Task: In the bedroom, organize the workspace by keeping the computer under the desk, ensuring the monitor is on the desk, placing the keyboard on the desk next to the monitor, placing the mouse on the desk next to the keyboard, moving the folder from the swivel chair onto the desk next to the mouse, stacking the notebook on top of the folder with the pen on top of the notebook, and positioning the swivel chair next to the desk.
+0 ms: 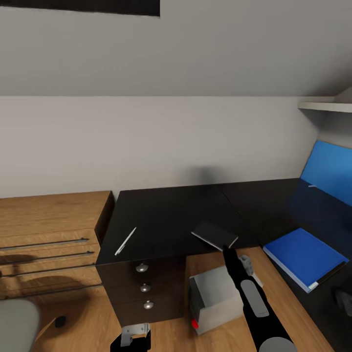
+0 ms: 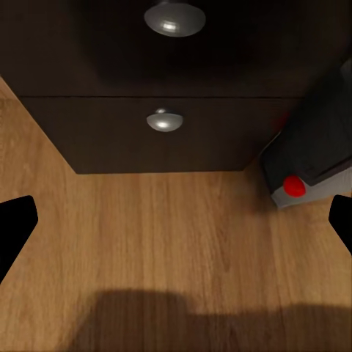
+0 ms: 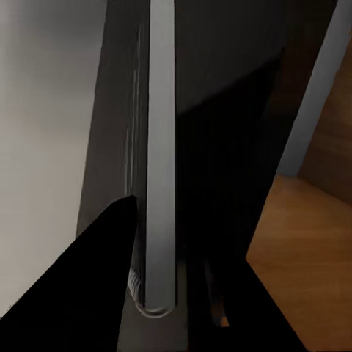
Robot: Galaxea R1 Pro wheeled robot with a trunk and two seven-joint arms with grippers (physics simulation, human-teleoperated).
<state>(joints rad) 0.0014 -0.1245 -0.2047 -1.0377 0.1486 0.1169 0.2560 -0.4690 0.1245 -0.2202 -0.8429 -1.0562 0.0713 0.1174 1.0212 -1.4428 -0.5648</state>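
Notebook [image 1: 214, 234] in right claw [image 1: 228, 249] over black desk [image 1: 166, 215] edge.

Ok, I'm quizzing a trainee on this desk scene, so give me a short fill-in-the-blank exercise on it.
1. The right claw is shut on the ____, at the desk's front edge.
2. The pen lies on the ____.
3. The folder is coloured ____.
4. The computer stands on the ____.

Missing words: notebook; desk; blue; floor
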